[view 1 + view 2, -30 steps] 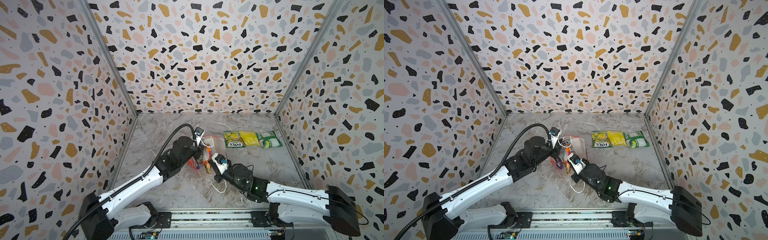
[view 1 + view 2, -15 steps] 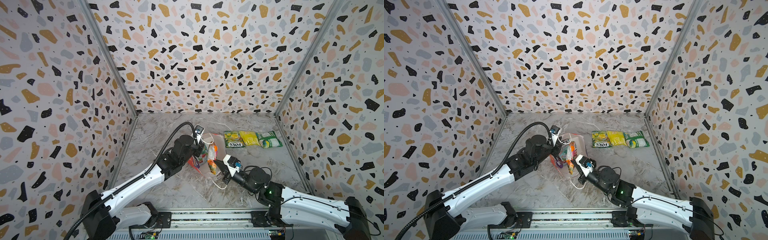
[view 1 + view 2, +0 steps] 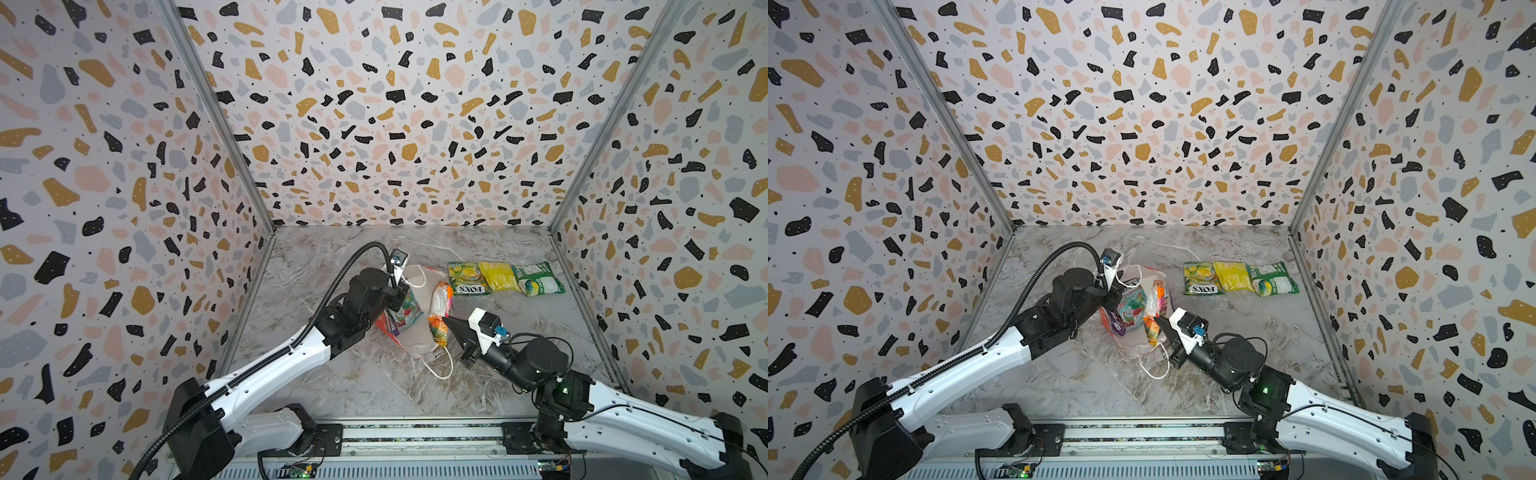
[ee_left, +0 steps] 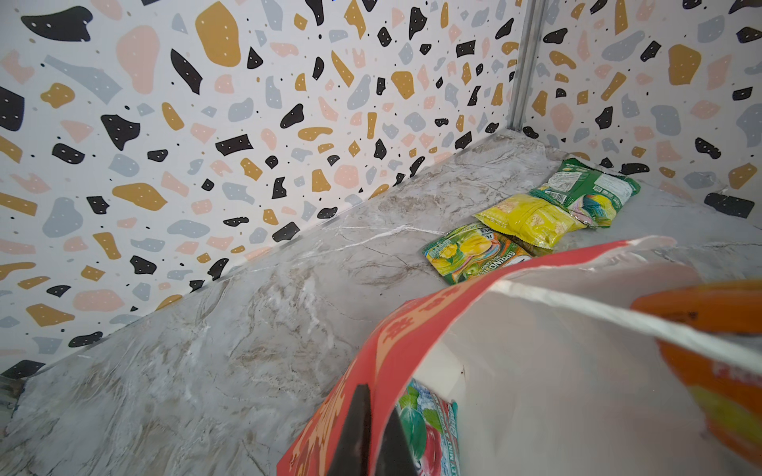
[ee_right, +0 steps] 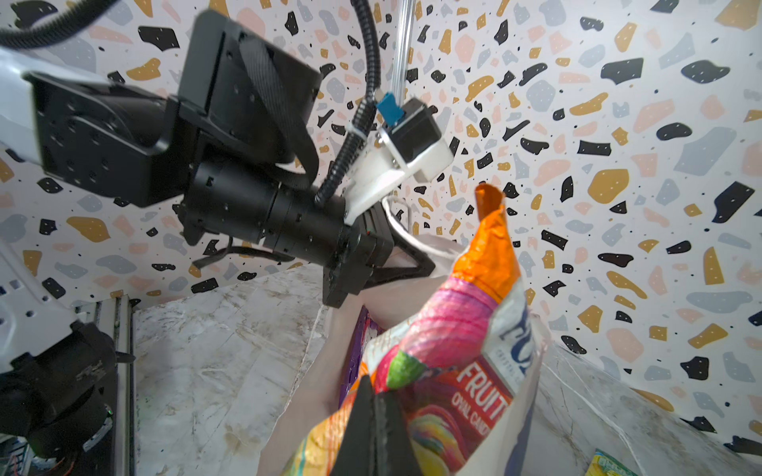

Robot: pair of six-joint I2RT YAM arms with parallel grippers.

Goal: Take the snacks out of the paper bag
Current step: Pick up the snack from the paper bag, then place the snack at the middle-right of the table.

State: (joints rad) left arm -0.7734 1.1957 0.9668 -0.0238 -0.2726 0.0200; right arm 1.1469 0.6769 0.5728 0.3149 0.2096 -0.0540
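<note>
Red paper bag [image 3: 420, 289] (white inside, cord handles) sits near the middle of the marble table [image 3: 332, 374], mouth held wide. Task judged approx. half done.

Done: three snacks lie in a row by the table's far right corner, close beside the bag, each touching its neighbour: green-and-yellow FOX'S packet [image 3: 467, 279], yellow packet [image 3: 498, 275], green packet [image 3: 538, 279].

In hand: orange-and-pink fruit packet [image 3: 439, 309]. Right gripper [image 5: 373, 416] has its jaws closed on the packet's lower edge. The packet stands tilted up, top end above the bag's rim, lower end at the mouth. Whether it is fully clear of the bag cannot be told.

Left gripper [image 4: 373, 428]: jaws pinched together on the bag's red rim, on the side toward the table's left edge, bracing the bag open.

Left to do: at least two packets lie inside, i.e. mint packet [image 3: 1131, 309] w/ teal-and-red print, just beside the left gripper, and a purple packet [image 3: 1115, 326] under it, mostly hidden. Any more beneath can't be seen. Judged remaining: set the fruit packet down w/ the others, then fetch the mint and purple ones.
</note>
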